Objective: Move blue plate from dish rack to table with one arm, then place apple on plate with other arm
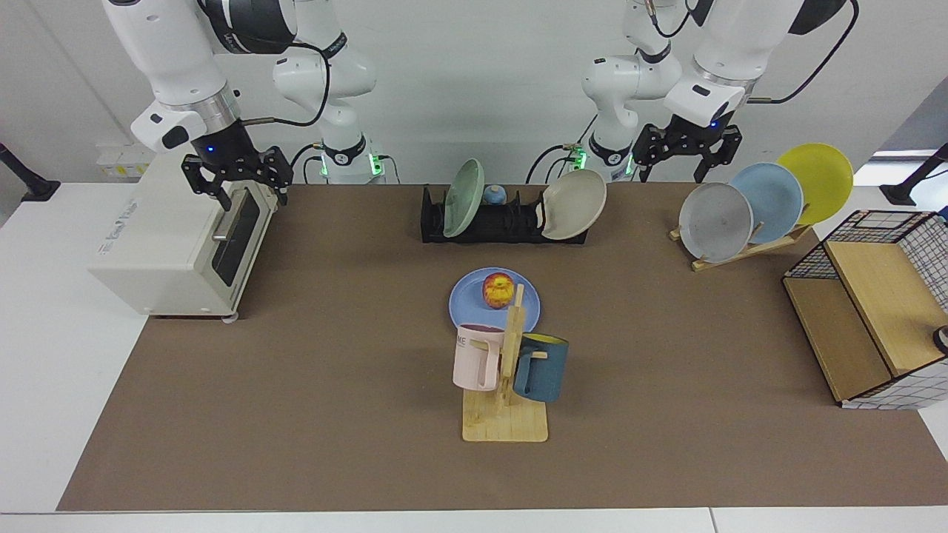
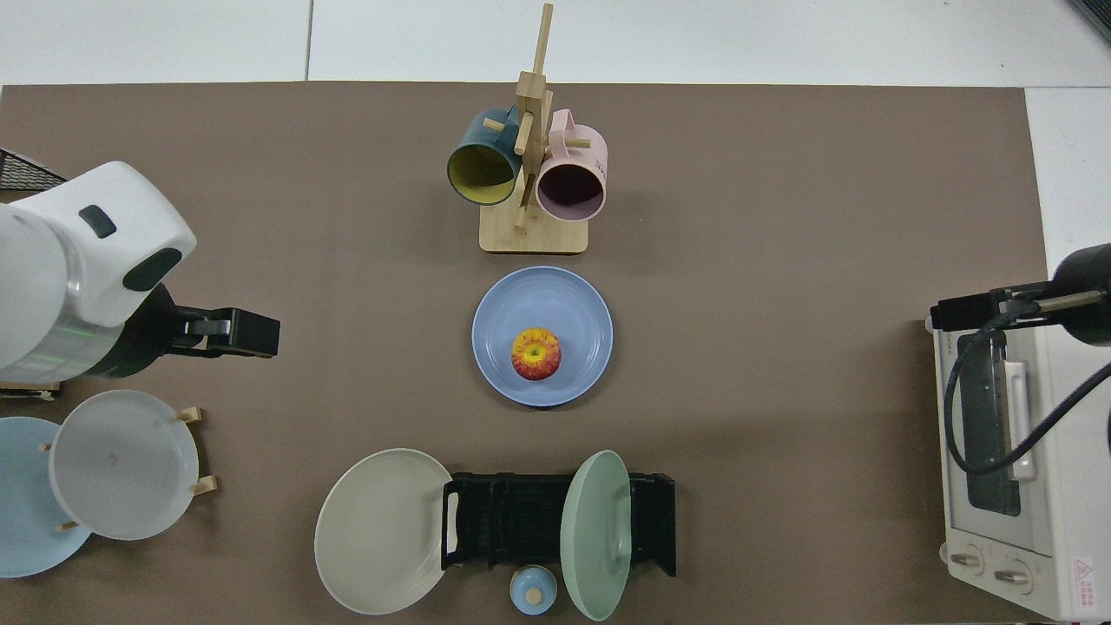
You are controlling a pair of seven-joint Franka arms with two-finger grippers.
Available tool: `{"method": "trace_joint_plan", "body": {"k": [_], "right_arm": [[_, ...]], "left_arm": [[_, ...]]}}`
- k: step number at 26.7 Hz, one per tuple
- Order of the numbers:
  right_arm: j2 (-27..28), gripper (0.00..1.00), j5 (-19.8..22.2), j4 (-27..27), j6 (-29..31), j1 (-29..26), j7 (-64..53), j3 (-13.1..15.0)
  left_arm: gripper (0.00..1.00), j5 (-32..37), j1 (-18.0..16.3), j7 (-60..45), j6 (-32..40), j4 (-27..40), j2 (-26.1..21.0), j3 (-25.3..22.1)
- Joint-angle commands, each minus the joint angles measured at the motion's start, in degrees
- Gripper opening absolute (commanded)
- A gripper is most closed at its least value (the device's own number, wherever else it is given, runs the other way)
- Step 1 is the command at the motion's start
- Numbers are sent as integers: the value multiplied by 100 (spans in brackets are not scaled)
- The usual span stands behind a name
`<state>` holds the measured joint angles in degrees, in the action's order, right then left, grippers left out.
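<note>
On the blue plate [image 2: 580, 299], the apple [image 2: 535, 353] sits stem-end up.

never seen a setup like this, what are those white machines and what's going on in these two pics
They are two robot arms, each with a two-finger gripper. One picture looks across the table at them, the other straight down. The right gripper hangs open above the toaster oven; the left gripper hangs open near the wooden plate rack. Neither holds anything. On the brown mat, the blue plate lies flat with the apple on it, between the mug stand and the black dish rack.
</note>
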<state>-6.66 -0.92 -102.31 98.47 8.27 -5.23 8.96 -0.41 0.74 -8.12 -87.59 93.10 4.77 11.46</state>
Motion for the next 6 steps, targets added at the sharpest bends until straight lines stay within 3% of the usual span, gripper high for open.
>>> {"method": "trace_joint_plan", "body": {"k": [1, 6], "right_arm": [[-89, 100, 30, -79, -83, -186, -101, -96], [-89, 100, 21, -88, -74, -221, -57, -96]], "left_arm": [[100, 226, -12, 83, 259, -247, -38, 5], [100, 173, -12, 223, 892, -1134, -600, -21]]}}
